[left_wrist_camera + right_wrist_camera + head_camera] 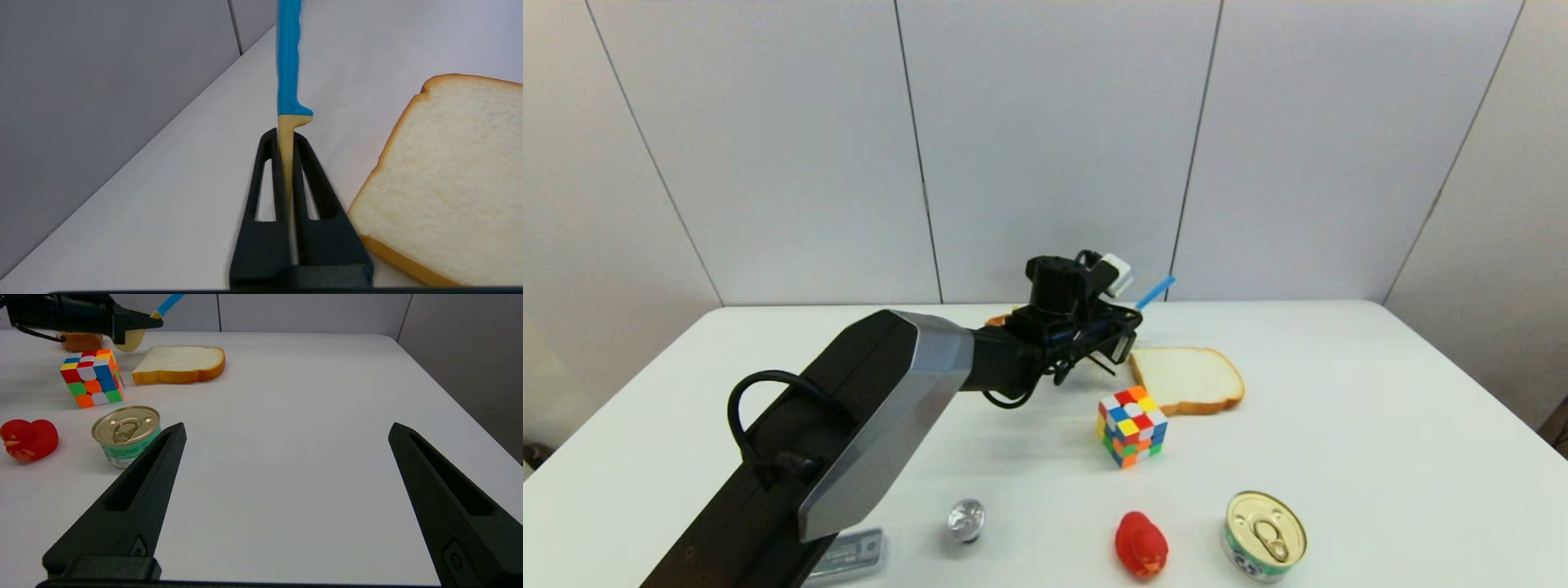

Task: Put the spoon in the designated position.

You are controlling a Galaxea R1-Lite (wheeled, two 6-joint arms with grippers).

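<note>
I see my left gripper (pixel 286 134) up in the air, just beside the bread slice (pixel 1188 378), on the side away from the can. Its two black fingers (pixel 267 171) are squeezed tight on the spoon (pixel 288 73). They pinch the pale yellow neck, and the blue handle sticks out past the fingertips, pointing up and toward the wall. In the right wrist view the yellow bowl (pixel 130 339) hangs under the fingers, off the table, near the bread's end.

The colored cube (pixel 1131 426) sits just in front of the bread, close to the gripper. The can (pixel 1264 535) and the red duck (pixel 1141 545) are well apart from the bread, near my edge of the table (pixel 1380 425). Past the bread, toward the right edge, the table top is bare and white.

My right gripper (pixel 286 433) is up in the air, short of that bare part, far from the bread. Its fingers are spread wide and hold nothing.
</note>
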